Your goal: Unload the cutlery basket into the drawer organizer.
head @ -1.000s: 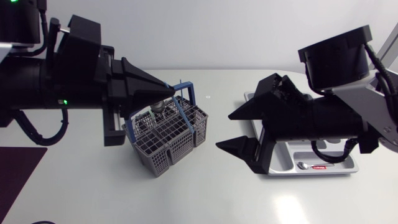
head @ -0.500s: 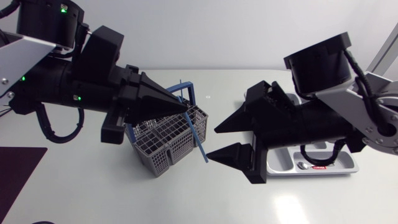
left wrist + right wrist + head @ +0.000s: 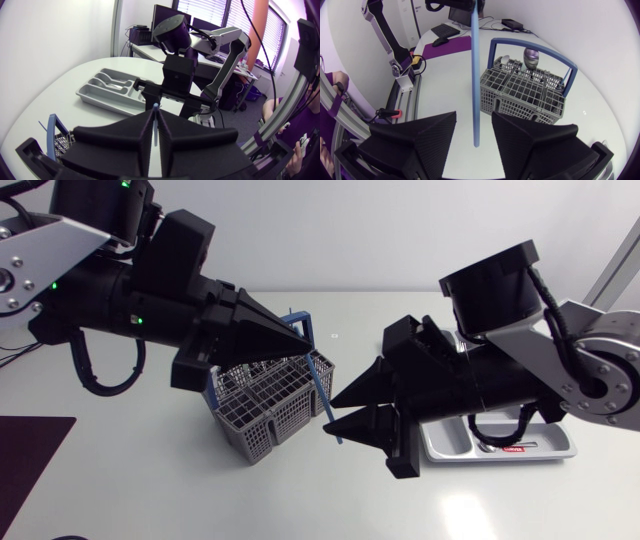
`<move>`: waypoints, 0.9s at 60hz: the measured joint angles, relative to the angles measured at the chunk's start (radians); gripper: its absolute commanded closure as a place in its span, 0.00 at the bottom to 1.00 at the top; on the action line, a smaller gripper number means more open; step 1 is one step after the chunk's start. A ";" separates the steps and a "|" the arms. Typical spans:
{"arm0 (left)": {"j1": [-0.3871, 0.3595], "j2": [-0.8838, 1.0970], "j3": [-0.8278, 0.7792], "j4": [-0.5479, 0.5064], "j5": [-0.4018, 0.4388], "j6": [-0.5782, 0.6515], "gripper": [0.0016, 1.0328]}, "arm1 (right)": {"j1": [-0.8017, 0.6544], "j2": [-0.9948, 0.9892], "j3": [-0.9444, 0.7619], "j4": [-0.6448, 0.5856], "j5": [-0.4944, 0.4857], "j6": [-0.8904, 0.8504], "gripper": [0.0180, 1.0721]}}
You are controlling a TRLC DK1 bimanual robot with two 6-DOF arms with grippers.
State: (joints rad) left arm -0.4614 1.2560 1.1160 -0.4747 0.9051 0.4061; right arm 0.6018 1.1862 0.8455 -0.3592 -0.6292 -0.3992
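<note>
**Unloading partway done, as judged.** On the worktop (image 3: pixel 150 480), the drawer organizer (image 3: pixel 555 448) lay at 3 o'clock from the cutlery basket (image 3: pixel 262 415) and already carried a spoon (image 3: pixel 485 447). The basket held more pieces, among them a shiny rounded spoon head. Your left gripper (image 3: pixel 311 350) was clamped on the top of a blue utensil (image 3: pixel 475 75), a long thin strip hanging near-upright just beside the basket's 3 o'clock rim. Your right gripper (image 3: pixel 328 414) stood spread, one finger on each side of the strip, not touching it.
</note>
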 measured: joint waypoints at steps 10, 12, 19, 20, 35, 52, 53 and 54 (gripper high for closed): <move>-0.004 0.002 0.000 0.000 0.000 -0.014 0.93 | 0.002 0.000 0.000 0.001 -0.003 0.000 0.87; -0.005 0.002 0.001 0.000 0.000 -0.014 0.93 | 0.005 0.000 0.000 0.001 -0.003 0.000 0.90; -0.006 0.002 0.002 -0.004 0.003 -0.015 0.93 | 0.013 0.000 0.000 0.001 -0.003 0.002 0.95; -0.006 0.002 0.002 -0.006 0.003 -0.015 0.93 | 0.013 0.000 0.000 0.001 -0.003 0.003 0.95; -0.006 0.002 0.004 -0.019 0.006 -0.028 0.91 | 0.028 0.004 -0.001 0.001 0.005 0.027 0.95; 0.020 0.002 0.055 -0.022 0.006 -0.067 0.05 | 0.027 -0.014 -0.034 -0.028 0.031 0.032 0.95; 0.027 0.002 0.061 -0.022 0.006 -0.068 0.05 | 0.024 -0.016 -0.038 -0.033 0.031 0.032 0.95; 0.033 0.002 0.067 -0.022 0.006 -0.070 0.05 | 0.018 -0.021 -0.044 -0.039 0.032 0.029 0.95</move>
State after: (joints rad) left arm -0.4282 1.2579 1.1831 -0.4965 0.9108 0.3363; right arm 0.6197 1.1656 0.8013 -0.3981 -0.5976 -0.3698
